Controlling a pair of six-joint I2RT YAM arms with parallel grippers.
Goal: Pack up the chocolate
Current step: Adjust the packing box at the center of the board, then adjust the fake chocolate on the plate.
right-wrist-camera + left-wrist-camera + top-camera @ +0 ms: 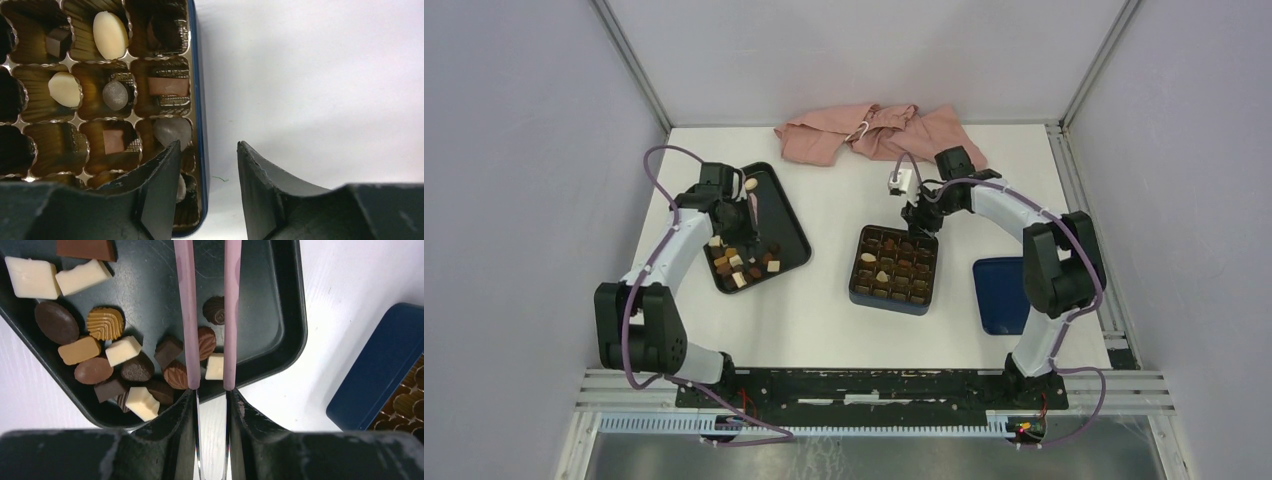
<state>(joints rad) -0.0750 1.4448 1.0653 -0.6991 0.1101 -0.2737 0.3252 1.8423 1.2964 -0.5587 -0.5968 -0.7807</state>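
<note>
Loose chocolate pieces (744,265), dark, light brown and cream, lie in the near part of a black tray (789,225). The left wrist view shows them (105,322) on the tray (285,340). My left gripper (752,212) hangs over the tray, holding tongs, their long pink arms (186,315) parallel with a gap and nothing between them; their tips run out of view. The dark blue box (894,298) holds several pieces (110,35) in its gridded insert. My right gripper (914,215) is open and empty (207,147), straddling the box's edge (196,75).
A dark blue lid (1001,295) lies right of the box beside the right arm. A pink cloth (874,135) is bunched at the table's far edge. The box's corner also shows at the right of the left wrist view (370,370).
</note>
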